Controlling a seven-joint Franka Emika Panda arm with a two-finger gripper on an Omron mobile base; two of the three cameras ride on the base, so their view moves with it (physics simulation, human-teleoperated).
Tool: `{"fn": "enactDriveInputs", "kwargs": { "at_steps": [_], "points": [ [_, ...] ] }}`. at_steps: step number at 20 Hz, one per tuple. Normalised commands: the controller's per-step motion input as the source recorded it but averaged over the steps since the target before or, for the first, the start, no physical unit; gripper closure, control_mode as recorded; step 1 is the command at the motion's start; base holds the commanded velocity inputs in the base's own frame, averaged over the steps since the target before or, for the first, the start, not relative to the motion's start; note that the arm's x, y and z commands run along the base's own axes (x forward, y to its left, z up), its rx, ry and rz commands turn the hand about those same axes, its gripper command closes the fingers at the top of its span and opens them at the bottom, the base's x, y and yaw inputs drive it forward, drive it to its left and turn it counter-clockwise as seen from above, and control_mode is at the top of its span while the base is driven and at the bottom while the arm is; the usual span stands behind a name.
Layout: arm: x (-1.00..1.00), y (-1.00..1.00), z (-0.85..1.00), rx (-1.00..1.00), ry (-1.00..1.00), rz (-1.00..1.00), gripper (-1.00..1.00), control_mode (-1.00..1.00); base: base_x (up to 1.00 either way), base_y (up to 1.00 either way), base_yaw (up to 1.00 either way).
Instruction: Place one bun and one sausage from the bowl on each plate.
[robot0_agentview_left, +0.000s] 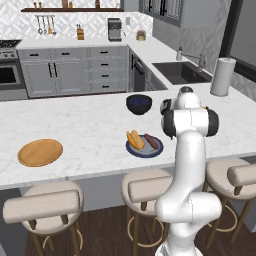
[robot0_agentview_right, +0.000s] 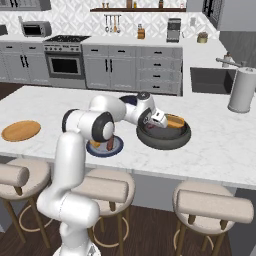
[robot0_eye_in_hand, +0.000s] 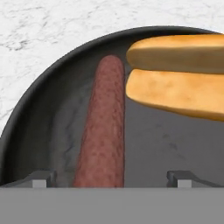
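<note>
In the hand view the dark grey bowl (robot0_eye_in_hand: 41, 109) holds one reddish-brown sausage (robot0_eye_in_hand: 103, 131) and a golden bun (robot0_eye_in_hand: 179, 74) to its right. My gripper (robot0_eye_in_hand: 111, 179) is open just above the bowl, and the sausage's near end lies between its fingertips (robot0_eye_in_hand: 41, 178), closer to the left one. From the right base view the gripper (robot0_agentview_right: 157, 122) dips into the bowl (robot0_agentview_right: 165, 142) beside the bun (robot0_agentview_right: 176, 121). The blue-grey plate (robot0_agentview_left: 145, 154) carries a bun (robot0_agentview_left: 134, 140) and a sausage (robot0_agentview_left: 151, 141). The tan wooden plate (robot0_agentview_left: 40, 152) is bare.
A smaller dark blue bowl (robot0_agentview_left: 139, 104) stands behind the blue-grey plate. A paper towel roll (robot0_agentview_right: 242, 90) and a sink (robot0_agentview_left: 180, 72) are at the far right. Stools (robot0_agentview_left: 147, 187) line the counter's front edge below me.
</note>
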Motion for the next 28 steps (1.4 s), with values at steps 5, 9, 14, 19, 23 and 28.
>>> {"fn": "enactDriveInputs", "kwargs": {
  "at_steps": [5, 9, 14, 19, 23, 28],
  "points": [
    [0.24, 0.0, -0.18, 0.0, 0.01, 0.0, -1.0, -1.0, 0.0, 0.0, 0.0],
    [0.1, 0.0, -0.42, 0.0, 0.01, 0.0, -1.0, -1.0, 0.0, 0.0, 0.0],
    [-0.05, 0.01, -0.5, 0.0, 0.0, 0.0, 1.0, -1.0, 0.0, 0.0, 0.0],
    [-0.02, 0.14, -0.11, 0.0, 0.0, 0.0, 1.0, -1.0, 0.0, 0.0, 0.0],
    [-0.53, 0.12, 0.31, 0.0, -0.05, 0.0, 1.0, -1.0, 0.0, 0.0, 0.0],
    [-0.98, 0.11, 0.71, 0.0, -0.08, 0.0, 1.0, -1.0, 0.0, 0.0, 0.0]
  ]
}}
